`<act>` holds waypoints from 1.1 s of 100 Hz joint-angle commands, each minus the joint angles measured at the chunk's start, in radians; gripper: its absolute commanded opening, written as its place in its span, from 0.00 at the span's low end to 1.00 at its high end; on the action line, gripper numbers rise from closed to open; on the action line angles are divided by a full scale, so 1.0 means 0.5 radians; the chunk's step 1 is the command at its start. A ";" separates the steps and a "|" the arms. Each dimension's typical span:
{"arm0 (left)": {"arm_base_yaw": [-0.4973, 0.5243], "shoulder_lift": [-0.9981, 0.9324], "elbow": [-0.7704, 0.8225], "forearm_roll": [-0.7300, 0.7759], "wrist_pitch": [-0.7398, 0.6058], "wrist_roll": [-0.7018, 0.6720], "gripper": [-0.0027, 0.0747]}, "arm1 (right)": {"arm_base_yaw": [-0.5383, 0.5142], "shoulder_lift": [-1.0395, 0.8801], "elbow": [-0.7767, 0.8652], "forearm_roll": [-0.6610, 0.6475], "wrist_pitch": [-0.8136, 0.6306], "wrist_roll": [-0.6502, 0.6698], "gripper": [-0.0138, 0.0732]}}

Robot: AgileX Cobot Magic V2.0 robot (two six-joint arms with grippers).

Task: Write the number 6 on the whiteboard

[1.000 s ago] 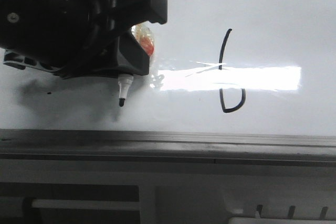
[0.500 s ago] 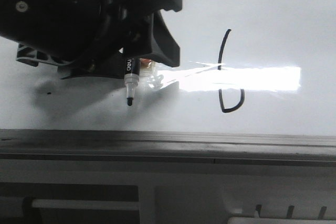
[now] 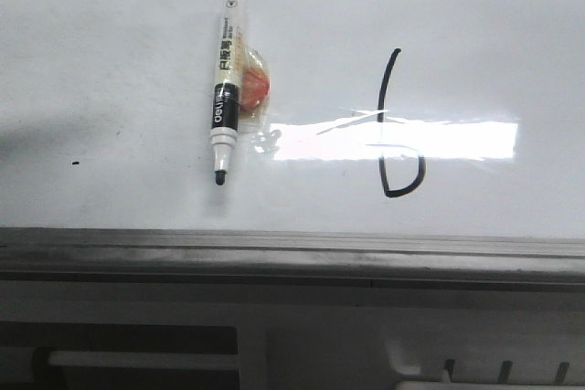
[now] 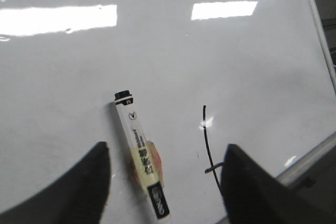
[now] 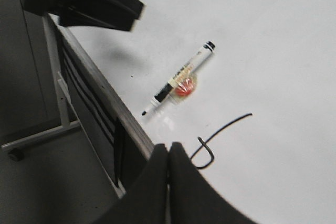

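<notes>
The whiteboard lies flat and fills the front view, with a bright glare streak across its middle and a grey metal edge rail along its near side. The number 6 is drawn on the board in thin black line: a tall curved stroke that ends in a small loop at the near end, toward the rail. The glare streak crosses the stroke just above the loop.

A black-ink marker lies uncapped on the board, to the left of the number 6 and well apart from it. Its tip points toward the rail; its black end cap points away. A small orange-red object wrapped in clear film sits just beside the barrel, on the side facing the number; what it is cannot be told. A tiny black dot marks the board far to the left.

The left end effector hangs to the left of the marker, out of the front view, with its fingers spread wide and nothing between them. The marker lies free on the board.

The right end effector has its fingers pressed together and holds nothing. In its wrist view the number 6 shows just beyond the fingertips.
</notes>
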 commanded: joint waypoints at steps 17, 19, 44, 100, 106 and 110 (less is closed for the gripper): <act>-0.002 -0.719 0.420 0.076 0.002 0.026 0.01 | -0.010 -0.667 0.451 -0.718 -0.208 0.663 0.09; -0.002 -0.762 0.444 0.076 0.002 0.026 0.01 | -0.010 -0.718 0.485 -0.728 -0.208 0.663 0.09; -0.002 -1.005 0.569 0.068 -0.030 0.026 0.01 | -0.010 -0.772 0.602 -0.713 -0.207 0.663 0.09; 0.026 -1.139 0.714 0.271 -0.144 0.026 0.01 | -0.010 -0.769 0.606 -0.713 -0.189 0.663 0.09; 0.092 -1.241 0.788 0.589 -0.188 -0.020 0.01 | -0.010 -0.769 0.606 -0.713 -0.189 0.663 0.09; 0.169 -1.327 0.846 0.794 -0.212 -0.177 0.01 | -0.010 -0.769 0.606 -0.713 -0.189 0.663 0.09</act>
